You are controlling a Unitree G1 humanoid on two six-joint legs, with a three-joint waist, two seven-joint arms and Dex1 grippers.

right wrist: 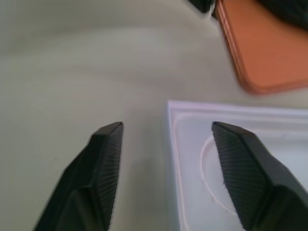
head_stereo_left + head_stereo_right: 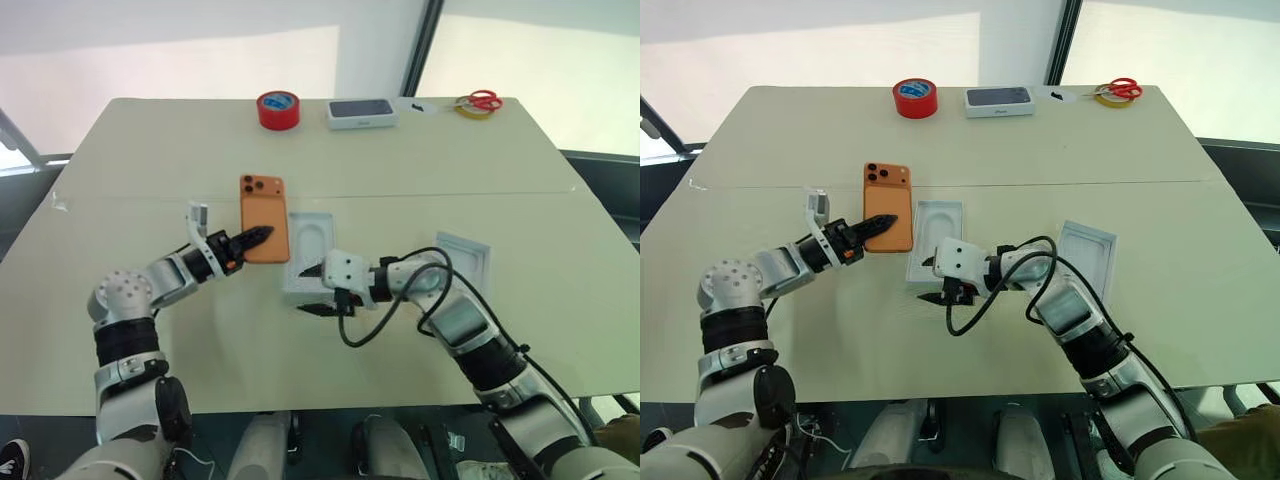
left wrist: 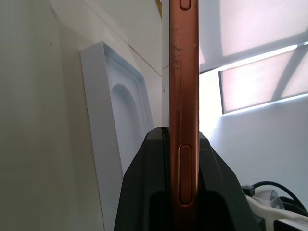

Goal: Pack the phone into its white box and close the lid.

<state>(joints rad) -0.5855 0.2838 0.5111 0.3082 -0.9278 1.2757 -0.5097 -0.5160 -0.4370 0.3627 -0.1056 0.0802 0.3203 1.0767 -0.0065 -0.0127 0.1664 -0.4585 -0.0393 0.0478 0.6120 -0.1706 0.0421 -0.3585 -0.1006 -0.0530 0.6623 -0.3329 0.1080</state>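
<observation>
The phone point(image 2: 264, 217), orange back up and lenses at the far end, is pinched at its left edge by the left tool point(image 2: 252, 239), clenched on it; the left wrist view looks straight along the phone's thin edge between the black fingers point(image 3: 144, 192). Its long axis runs away from the robot, roughly parallel to the white piece lying just beside it on the right.

That neighbour is the deep white tray point(image 2: 309, 250), with an oval recess in it. The right tool point(image 2: 314, 290) hovers at its near end with jaws released and nothing held; in the right wrist view one finger sits over the tray's corner and the other over bare surface point(image 2: 150, 180).

Further right, well apart, lies a second white rectangular piece point(image 2: 464, 258) with a stepped rim; whether it is the lid I cannot tell from here.

My read: the phone has to travel rightward into the tray, and the left arm already has it.

At the far edge sit a red tape roll point(image 2: 278, 109), a closed box with a dark top point(image 2: 361, 112) and scissors point(image 2: 480, 101).
</observation>
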